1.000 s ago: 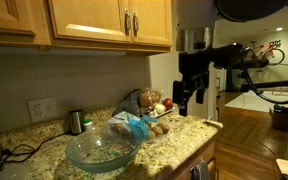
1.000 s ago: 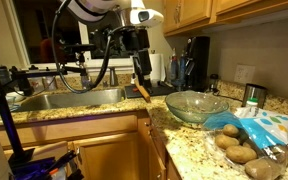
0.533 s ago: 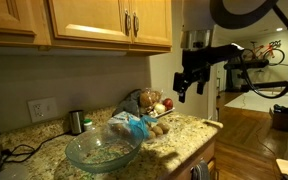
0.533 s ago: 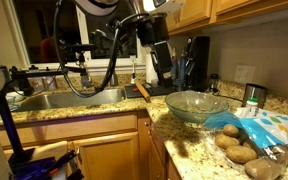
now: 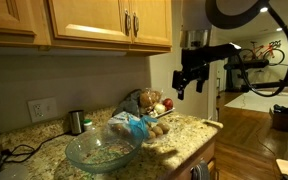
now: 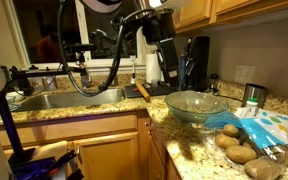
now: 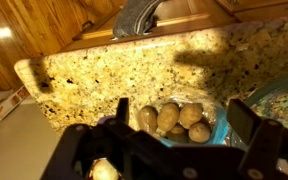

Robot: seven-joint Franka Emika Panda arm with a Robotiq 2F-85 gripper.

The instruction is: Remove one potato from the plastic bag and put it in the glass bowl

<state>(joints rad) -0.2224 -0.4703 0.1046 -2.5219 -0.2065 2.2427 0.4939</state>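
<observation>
Wrist view: end effector point(image 7: 184, 140) spread wide apart, holding nothing, hanging high up, well apart from glass bowl point(image 5: 79, 155). Potatoes point(image 7: 174, 117) sit at open mouth of plastic bag point(image 5: 136, 124) on counter point(image 7: 124, 70), just beside bowl. Guessing height = lining up before descent, short carry after.

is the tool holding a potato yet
No, the tool is open with nothing between its fingers, and the potatoes lie below it at the plastic bag.
</observation>
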